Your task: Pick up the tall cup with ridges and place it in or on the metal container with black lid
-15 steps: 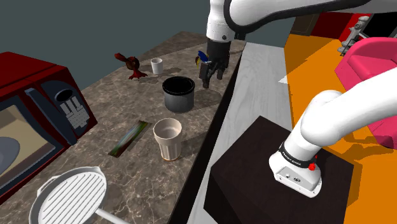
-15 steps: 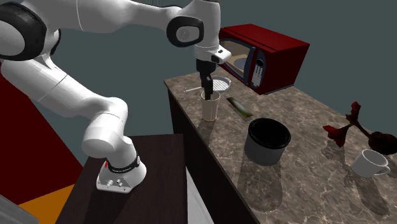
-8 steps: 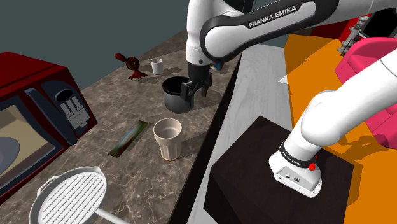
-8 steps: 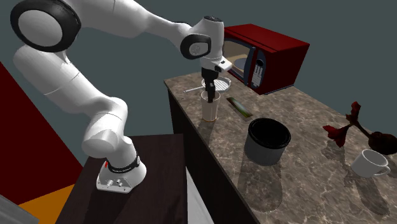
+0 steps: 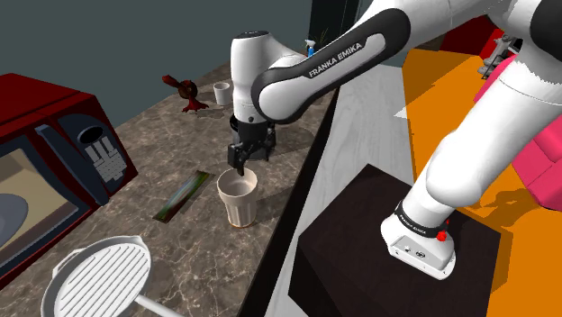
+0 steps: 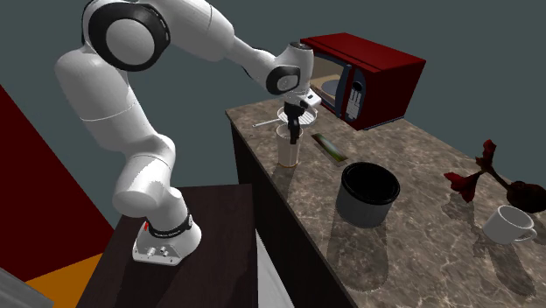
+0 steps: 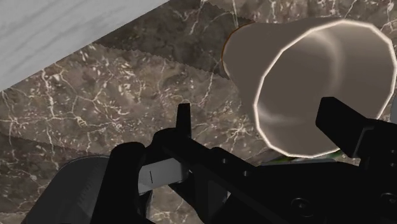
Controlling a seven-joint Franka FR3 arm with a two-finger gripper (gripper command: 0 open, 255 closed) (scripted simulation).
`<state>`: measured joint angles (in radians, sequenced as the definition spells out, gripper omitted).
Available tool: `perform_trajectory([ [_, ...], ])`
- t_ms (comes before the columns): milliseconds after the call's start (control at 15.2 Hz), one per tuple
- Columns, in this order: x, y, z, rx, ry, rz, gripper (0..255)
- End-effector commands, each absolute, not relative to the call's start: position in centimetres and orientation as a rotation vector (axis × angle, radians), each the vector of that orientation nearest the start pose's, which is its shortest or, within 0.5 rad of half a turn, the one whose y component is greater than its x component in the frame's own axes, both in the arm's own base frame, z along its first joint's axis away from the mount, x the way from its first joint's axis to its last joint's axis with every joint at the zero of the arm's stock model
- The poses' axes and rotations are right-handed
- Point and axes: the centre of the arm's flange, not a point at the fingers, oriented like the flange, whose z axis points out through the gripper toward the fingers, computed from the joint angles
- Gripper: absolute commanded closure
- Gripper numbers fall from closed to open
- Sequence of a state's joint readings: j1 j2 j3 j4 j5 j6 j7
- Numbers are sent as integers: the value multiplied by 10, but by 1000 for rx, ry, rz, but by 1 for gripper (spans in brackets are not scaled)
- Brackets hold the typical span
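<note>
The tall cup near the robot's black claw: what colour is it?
The tall cup is plain beige with a paler rim, clearest in the wrist view.

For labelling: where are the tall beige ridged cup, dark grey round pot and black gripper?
Tall beige ridged cup (image 5: 239, 207): shoulder view, side wall.
Dark grey round pot (image 6: 366, 213): second exterior view, outer wall.
Black gripper (image 5: 245, 166): shoulder view, between fingertips.

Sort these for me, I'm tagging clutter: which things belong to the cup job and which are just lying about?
Job: tall ridged cup, dark pot, hand.
Lying about: red microwave, round grill pan, small white mug, red figurine, flat green strip.
</note>
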<state>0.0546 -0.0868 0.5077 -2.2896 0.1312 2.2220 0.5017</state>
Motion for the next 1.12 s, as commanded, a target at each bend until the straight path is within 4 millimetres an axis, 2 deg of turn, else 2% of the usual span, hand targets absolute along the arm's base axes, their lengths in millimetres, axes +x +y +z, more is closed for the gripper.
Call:
perform_trajectory([
  [0,427,282,373,-3079,40,38,0],
  [462,426,284,338,-3079,40,38,0],
  [924,426,284,338,-3079,40,38,0],
  [990,426,284,338,-3079,40,38,255],
  [1056,426,284,338,-3079,40,38,255],
])
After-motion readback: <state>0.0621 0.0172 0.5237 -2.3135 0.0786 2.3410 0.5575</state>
